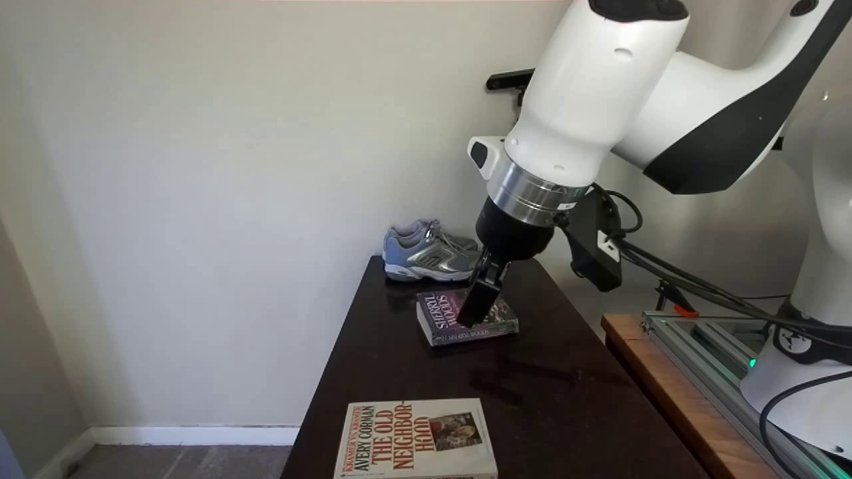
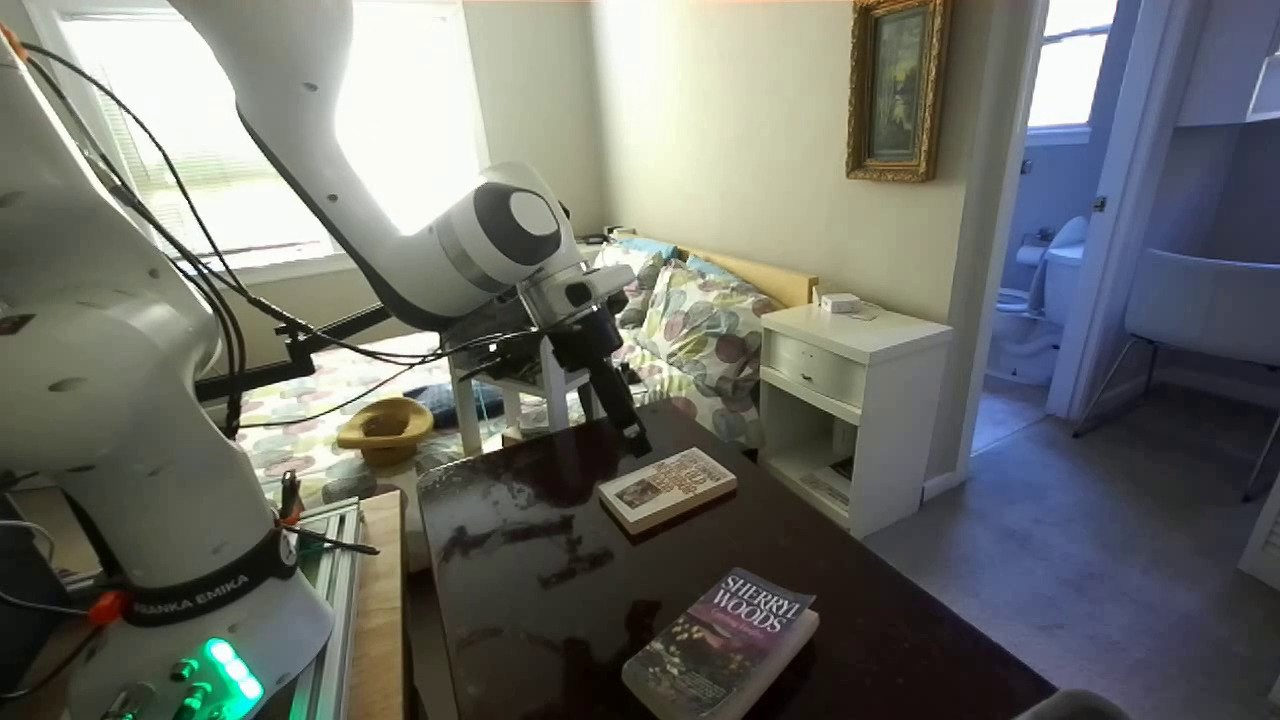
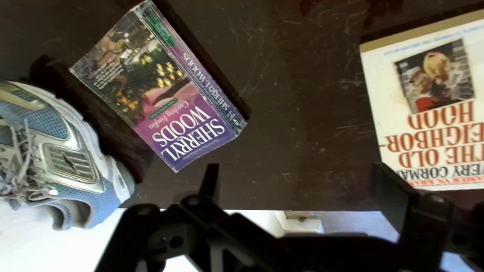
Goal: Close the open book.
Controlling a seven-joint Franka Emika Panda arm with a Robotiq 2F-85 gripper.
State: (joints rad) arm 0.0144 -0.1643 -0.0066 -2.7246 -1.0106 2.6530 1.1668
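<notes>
The small thick paperback [image 1: 439, 317] with the dark purple cover and pinkish-red picture lies shut and flat on the dark table, cover up. It shows in an exterior view [image 2: 722, 645] and in the wrist view [image 3: 159, 90]. A larger cream-covered book [image 1: 419, 439] with big red title letters also lies shut on the table; it shows at right in the wrist view [image 3: 435, 113]. My gripper [image 3: 295, 170] is open and empty above the table, its fingers spread over bare tabletop between the two books. In an exterior view the gripper [image 1: 480, 299] overlaps the paperback.
Blue-grey running shoes [image 1: 429, 253] stand at one end of the table beside the paperback; they also show in the wrist view [image 3: 64, 162]. A wall runs beyond that end. A white nightstand [image 2: 850, 390] and a bed [image 2: 700, 340] are past the table.
</notes>
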